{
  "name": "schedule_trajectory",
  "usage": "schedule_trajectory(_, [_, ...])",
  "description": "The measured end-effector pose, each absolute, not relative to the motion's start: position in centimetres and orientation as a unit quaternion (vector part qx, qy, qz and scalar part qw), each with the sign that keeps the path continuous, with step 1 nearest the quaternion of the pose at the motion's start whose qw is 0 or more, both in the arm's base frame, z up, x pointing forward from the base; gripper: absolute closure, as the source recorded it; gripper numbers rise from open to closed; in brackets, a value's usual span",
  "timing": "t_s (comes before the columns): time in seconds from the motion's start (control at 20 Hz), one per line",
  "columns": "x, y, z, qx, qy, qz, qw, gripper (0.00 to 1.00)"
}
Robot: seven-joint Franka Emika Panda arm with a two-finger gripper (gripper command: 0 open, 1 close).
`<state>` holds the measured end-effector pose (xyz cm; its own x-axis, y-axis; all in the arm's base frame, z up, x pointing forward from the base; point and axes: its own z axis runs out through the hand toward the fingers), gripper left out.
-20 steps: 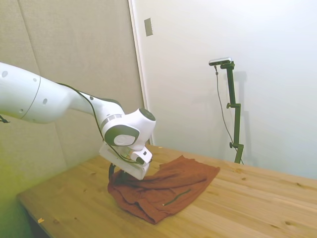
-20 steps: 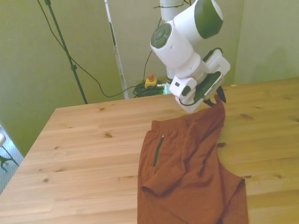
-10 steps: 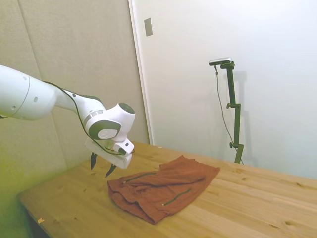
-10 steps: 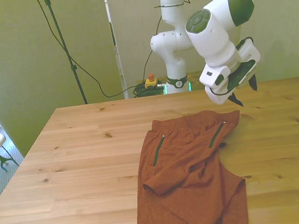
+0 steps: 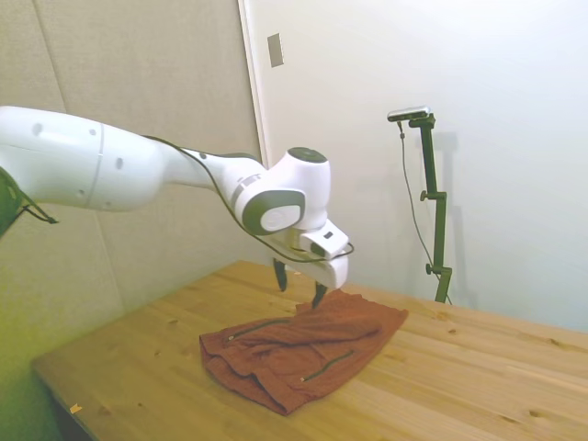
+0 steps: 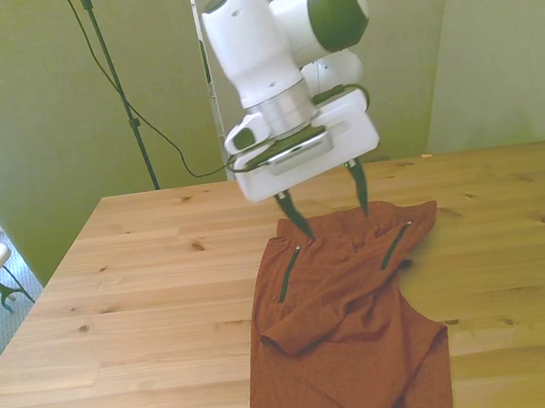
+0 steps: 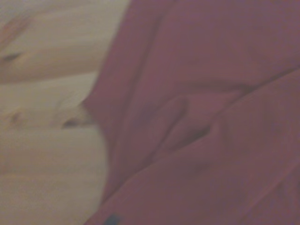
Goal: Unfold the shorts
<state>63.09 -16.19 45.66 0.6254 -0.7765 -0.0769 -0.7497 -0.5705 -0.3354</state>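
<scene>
1. Rust-brown shorts (image 6: 349,327) lie rumpled on the table (image 6: 134,277), one flap folded over near the middle.
2. Gripper (image 6: 329,208) hovers above the waistband, fingers spread, empty.
3. Risk: pinching several layers, dragging the whole garment.

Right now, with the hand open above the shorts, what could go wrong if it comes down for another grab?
The open hand hangs over the rumpled waistband end of the shorts. Two risks:
1. Layers overlap there, so a pinch might catch both and drag the fold along rather than open it.
2. One leg is folded across the middle; pulling from the waistband may bunch it further.
</scene>
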Motion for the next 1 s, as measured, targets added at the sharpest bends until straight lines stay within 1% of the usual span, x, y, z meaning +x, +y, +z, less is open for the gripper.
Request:
schedule_trajectory(0.1, [65.1, -18.3, 44.8, -0.866, 0.474, -0.048, 0.151, 0.0])
schedule_trajectory(0.2, [67.2, -19.1, 43.4, -0.845, 0.516, -0.052, 0.132, 0.0])
schedule_trajectory(0.3, [69.0, -18.8, 41.5, -0.822, 0.556, -0.049, 0.112, 0.0])
schedule_trajectory(0.4, [70.6, -18.2, 40.2, -0.798, 0.595, -0.048, 0.09, 0.0])
schedule_trajectory(0.6, [72.3, -17.2, 39.0, -0.765, 0.64, -0.043, 0.054, 0.0])
schedule_trajectory(0.65, [72.5, -17.2, 38.8, -0.764, 0.642, -0.04, 0.05, 1.0])
schedule_trajectory(1.0, [73.1, -18.2, 37.2, -0.763, 0.645, -0.03, 0.04, 1.0])
